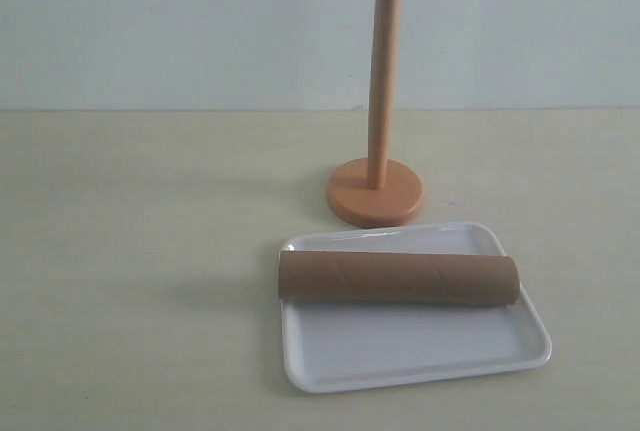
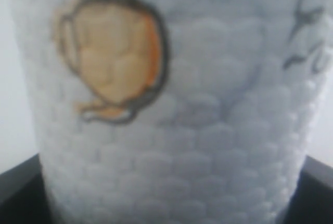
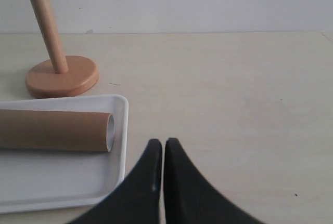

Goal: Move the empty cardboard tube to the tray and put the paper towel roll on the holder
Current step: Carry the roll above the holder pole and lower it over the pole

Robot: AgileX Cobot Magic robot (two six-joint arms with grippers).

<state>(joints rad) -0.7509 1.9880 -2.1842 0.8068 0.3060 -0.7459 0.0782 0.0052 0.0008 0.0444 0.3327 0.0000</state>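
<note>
Table (image 1: 140, 281): pale cream, matte, smooth; fills lower two thirds of exterior frame. Far edge meets pale grey-blue wall along level line above mid-height. Few tiny dark specks on surface in right wrist view.

Holder (image 1: 376, 194): round orange-tan disc base flat on table, just right of centre. Thin pole upright from disc middle, runs out top of frame.

Tray (image 1: 420, 346): glossy white, rounded corners, low rim. Flat on table, lower centre-right, just below disc base in frame; touching or apart, cannot tell. Slightly skewed to frame edges.

Tube (image 1: 398, 279) matt cardbd, tray (image 1: 420, 346) glossy, holder (image 1: 383, 81) smooth wood, roll (image 2: 171, 156) embossed paper.
</note>
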